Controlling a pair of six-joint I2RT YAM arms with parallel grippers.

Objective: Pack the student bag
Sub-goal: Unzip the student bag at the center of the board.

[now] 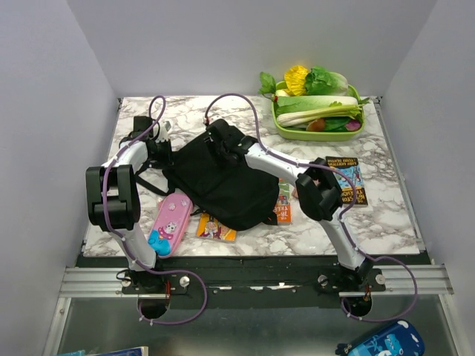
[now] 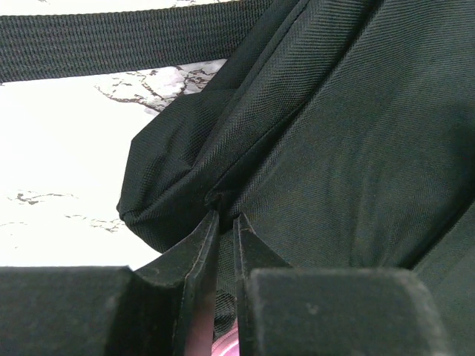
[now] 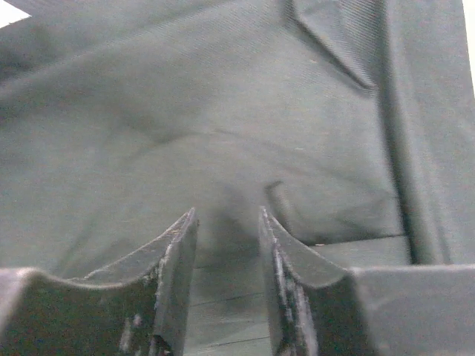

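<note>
Bag (image 1: 223,185) lies flat and black at the middle of the table (image 1: 386,215), a white marble-patterned top closed in by plain pale walls (image 1: 44,111) at the left, back and right.

Your left gripper (image 2: 224,215) is at the bag's left side. Its jaws stand almost together and pinch a puckered fold of the fabric at their tips. One strap (image 2: 111,41) runs across the marble just beyond it.

Your right gripper (image 3: 226,211) hangs over the bag's back part with its jaws parted. Nothing sits between them, only fabric below.

Along the front edge, a pink case (image 1: 171,222) lies just beside the bag's left corner. A small book (image 1: 215,228) is partly tucked under the bag. An orange book (image 1: 283,211) pokes out at the bag's right, and a dark one (image 1: 349,182) lies nearer the right edge. A green tray (image 1: 297,133) of vegetables fills the back right corner.

You have bare marble at the front right corner and along the back edge left of the tray.
</note>
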